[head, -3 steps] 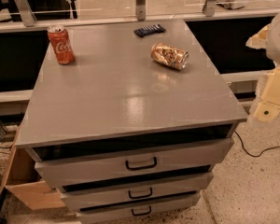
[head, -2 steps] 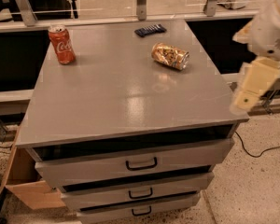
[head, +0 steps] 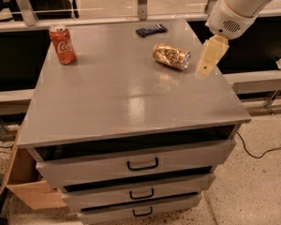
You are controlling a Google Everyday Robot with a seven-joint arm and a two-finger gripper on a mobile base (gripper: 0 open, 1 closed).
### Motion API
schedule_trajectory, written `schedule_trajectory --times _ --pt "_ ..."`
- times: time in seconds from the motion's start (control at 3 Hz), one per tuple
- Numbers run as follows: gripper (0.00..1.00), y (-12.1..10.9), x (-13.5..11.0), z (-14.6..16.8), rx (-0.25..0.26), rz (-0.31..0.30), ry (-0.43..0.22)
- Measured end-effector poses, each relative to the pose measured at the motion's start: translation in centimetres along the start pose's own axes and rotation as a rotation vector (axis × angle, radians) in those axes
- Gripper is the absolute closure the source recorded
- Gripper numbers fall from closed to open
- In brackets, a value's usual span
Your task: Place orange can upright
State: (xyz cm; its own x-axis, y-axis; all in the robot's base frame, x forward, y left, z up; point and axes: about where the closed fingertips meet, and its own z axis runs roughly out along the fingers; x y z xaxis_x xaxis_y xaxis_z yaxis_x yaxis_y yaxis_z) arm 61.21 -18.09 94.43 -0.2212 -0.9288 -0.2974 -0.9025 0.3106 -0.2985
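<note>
So, the desk (head: pixel 122 102): nothing's really done on it so far. The gripper (head: pixel 210 56) hangs over the desk's 2 o'clock edge, just at 3 o'clock of the orange can (head: pixel 171 56), not touching it. I can't tell if it's spread or closed up. The orange can lies on its side around 1 o'clock. I'd say the whole job's left: grab, tip upright, release. The red can (head: pixel 62 44) stands at 10 o'clock.

arm (head: pixel 246 3): white, smooth rounded shell | grille (head: pixel 231 26): round patch of small holes | gripper (head: pixel 205 63): pale tan, flat, tapered; 2 o'clock in view
</note>
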Motion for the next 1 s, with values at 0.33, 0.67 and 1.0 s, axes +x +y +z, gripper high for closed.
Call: schedule_trajectory --times 0.33,0.67,1.0 --pt "0.0 -4.9 -2.0 3.0 0.03 0.061 -0.029" --pt "0.0 -8.3 -3.0 5.8 0.033 0.145 -0.049" --pt "0.0 -10.3 -4.1 9.0 0.014 0.214 -0.053"
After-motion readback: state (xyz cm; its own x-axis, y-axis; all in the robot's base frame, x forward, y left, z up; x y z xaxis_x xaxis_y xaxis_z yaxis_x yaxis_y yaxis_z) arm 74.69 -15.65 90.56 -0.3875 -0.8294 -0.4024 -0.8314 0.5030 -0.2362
